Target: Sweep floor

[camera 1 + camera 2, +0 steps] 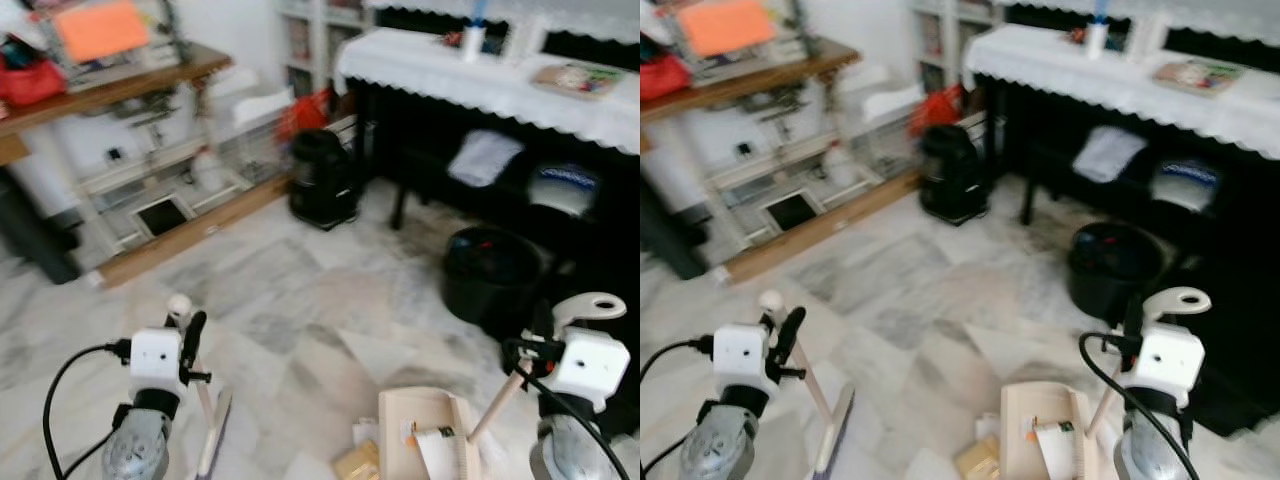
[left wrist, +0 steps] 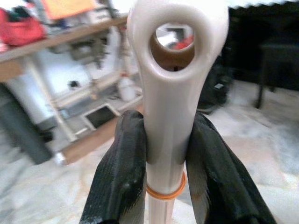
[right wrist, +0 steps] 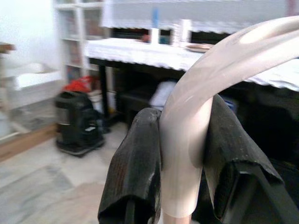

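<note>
Holding broom point(image 1: 205, 415) near top of its handle, left gripper point(image 2: 166, 154) pinching cream shaft just below hanging-loop end, both fingers point(image 2: 119, 182) pressed flat against either side above an orange ring; brush head resting low on marble floor point(image 1: 290, 300) beside left arm, shaft tilting back toward robot, presumably so bristles trail for a pulling stroke. Gripping dustpan point(image 1: 425, 440) on other side, right gripper point(image 3: 180, 154) clamping curved cream handle end between its two fingers point(image 3: 135, 172), wooden shaft slanting down to beige pan lying open-side-up on floor near right foot; pan holding paper scraps, more scraps point(image 1: 358, 458) lying just beside its left edge. Keeping pan low and near debris, likely so broom can push remainder in. Judging task well along, with loose scraps not yet in pan. Noting surroundings: black bin point(image 1: 490, 275) standing beyond pan under cloth-covered table point(image 1: 480, 85), black appliance point(image 1: 322, 180) near shelving point(image 1: 150, 190), both well apart from broom. Noting blur across head views, finer detail not readable.
</note>
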Controlling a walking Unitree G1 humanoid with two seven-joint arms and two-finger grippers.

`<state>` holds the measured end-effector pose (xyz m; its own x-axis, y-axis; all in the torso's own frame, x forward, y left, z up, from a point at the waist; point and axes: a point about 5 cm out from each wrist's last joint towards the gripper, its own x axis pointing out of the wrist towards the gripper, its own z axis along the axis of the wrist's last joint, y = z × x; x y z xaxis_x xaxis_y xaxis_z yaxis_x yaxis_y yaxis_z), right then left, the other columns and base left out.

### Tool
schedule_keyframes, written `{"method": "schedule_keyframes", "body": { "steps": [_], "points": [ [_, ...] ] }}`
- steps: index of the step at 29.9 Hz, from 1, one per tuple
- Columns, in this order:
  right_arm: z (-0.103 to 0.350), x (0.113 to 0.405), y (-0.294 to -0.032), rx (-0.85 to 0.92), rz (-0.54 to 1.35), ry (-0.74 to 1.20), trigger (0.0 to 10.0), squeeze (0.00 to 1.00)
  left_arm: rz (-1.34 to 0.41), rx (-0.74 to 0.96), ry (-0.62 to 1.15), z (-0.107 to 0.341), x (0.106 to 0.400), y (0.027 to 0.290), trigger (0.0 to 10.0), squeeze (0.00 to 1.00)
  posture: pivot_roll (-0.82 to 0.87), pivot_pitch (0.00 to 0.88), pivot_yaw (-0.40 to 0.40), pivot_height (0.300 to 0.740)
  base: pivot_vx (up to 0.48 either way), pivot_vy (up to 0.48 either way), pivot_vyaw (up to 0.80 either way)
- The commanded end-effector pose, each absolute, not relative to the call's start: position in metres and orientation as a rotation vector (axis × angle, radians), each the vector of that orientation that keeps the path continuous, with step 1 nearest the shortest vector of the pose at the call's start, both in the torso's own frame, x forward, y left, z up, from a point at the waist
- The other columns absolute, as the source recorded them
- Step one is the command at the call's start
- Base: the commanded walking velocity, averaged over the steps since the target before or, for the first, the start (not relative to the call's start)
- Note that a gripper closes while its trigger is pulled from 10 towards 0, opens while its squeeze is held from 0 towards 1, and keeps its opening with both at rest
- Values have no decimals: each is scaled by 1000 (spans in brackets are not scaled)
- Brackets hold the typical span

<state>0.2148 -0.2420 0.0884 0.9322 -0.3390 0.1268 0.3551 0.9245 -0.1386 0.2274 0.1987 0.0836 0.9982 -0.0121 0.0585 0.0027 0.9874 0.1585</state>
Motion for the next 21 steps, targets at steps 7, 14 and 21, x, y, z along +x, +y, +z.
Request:
{"method": "schedule_keyframes", "body": {
  "steps": [7,14,21],
  "points": [
    [102,218,-233,-148,-342,-163,10000,0,12,166,-80,91,232,208,10000,0,-76,0,38,740,0,0,800],
    [100,215,-236,-160,-330,-150,10000,0,23,172,-81,91,228,210,10000,0,-56,0,23,740,0,0,800],
    [100,214,-235,-162,-315,-147,10000,0,24,171,-77,89,224,210,10000,0,-53,0,17,740,0,0,800]
  ]
}}
